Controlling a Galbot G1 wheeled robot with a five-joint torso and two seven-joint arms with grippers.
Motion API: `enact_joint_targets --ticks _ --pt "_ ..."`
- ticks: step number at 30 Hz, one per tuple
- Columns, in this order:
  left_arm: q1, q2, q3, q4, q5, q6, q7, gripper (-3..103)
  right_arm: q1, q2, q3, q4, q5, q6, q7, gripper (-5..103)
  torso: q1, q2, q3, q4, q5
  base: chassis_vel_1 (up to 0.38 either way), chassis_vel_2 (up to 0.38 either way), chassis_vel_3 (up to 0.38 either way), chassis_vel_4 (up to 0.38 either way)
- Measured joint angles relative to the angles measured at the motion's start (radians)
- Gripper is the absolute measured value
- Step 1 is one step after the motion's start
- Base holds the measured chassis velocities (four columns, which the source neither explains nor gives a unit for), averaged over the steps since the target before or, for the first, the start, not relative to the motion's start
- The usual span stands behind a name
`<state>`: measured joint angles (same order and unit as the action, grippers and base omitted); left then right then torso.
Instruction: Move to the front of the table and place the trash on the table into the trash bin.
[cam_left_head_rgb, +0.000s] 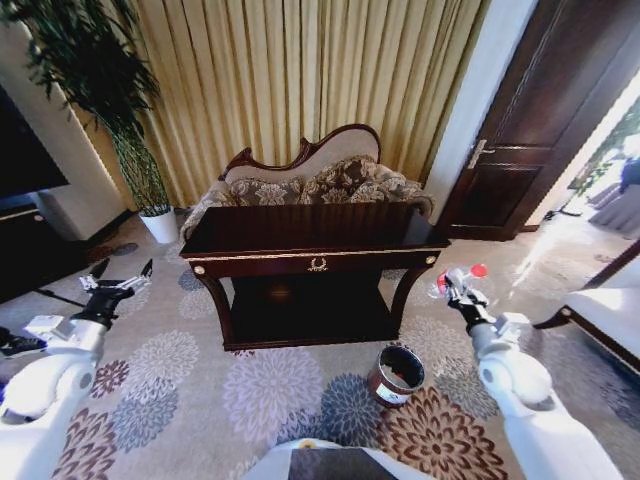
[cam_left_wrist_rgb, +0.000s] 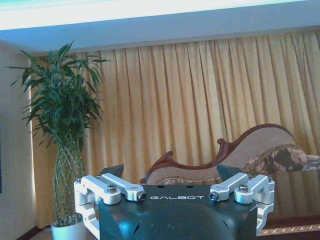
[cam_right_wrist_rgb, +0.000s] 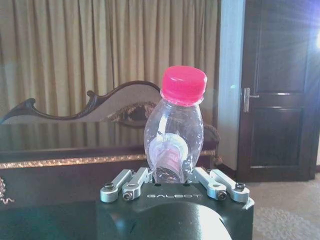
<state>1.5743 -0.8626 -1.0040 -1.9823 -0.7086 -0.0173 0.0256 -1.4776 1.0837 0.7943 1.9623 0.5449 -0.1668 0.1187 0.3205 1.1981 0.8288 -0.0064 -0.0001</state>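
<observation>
Between the fingers of the right gripper (cam_right_wrist_rgb: 170, 177) stands the clear bottle (cam_right_wrist_rgb: 175, 140), pinched low on its body, red cap up. It looks empty — light, thin-walled and slick, so a firm squeeze would likely dent it. The trash bin (cam_left_head_rgb: 396, 375) sits on the carpet below and inward of this gripper. Out to the side, the left gripper (cam_left_head_rgb: 120, 275) hangs spread and empty.
</observation>
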Motion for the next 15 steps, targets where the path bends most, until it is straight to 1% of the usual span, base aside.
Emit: enact_joint_targets --ticks 5,8,9,11,13,14,15 --pt "0.005 -0.003 -0.003 -0.001 0.002 0.000 0.000 100 -0.007 0.026 -0.008 -0.043 -0.033 0.023 0.000 25 0.000 0.000 0.000 -0.0002 0.0000 0.000 0.000 0.000 0.000" --pt "0.000 -0.006 0.005 0.001 0.005 -0.001 -0.001 100 0.004 0.059 -0.034 -0.115 -0.104 0.047 0.000 25 0.000 0.000 0.000 -0.0004 -0.0001 0.000 0.000 0.000 0.000" --pt "0.000 -0.006 0.005 0.001 0.005 -0.001 -0.001 100 0.004 0.059 -0.034 -0.115 -0.104 0.047 0.000 25 0.000 0.000 0.000 -0.0004 -0.0001 0.000 0.000 0.000 0.000" --pt "-0.003 -0.009 0.013 -0.001 0.008 -0.001 -0.001 100 0.038 0.078 -0.062 -0.184 -0.123 0.049 0.000 25 0.000 0.000 0.000 -0.0003 0.0003 0.000 0.000 0.000 0.000" --pt "-0.004 -0.010 0.014 -0.001 0.009 -0.001 -0.001 100 0.047 0.081 -0.067 -0.198 -0.129 0.049 0.000 25 0.000 0.000 0.000 -0.0002 0.0001 0.000 0.000 0.000 0.000" --pt "-0.006 -0.014 0.019 -0.005 0.013 -0.001 -0.001 100 0.079 0.094 -0.088 -0.257 -0.151 0.049 0.000 25 0.000 0.000 0.000 0.0000 -0.0003 0.000 0.000 0.000 0.000" --pt "-0.006 -0.017 0.022 -0.009 0.015 -0.001 -0.002 100 0.098 0.103 -0.101 -0.296 -0.167 0.048 0.000 25 0.000 0.000 0.000 -0.0001 0.0001 0.000 0.000 0.000 0.000"
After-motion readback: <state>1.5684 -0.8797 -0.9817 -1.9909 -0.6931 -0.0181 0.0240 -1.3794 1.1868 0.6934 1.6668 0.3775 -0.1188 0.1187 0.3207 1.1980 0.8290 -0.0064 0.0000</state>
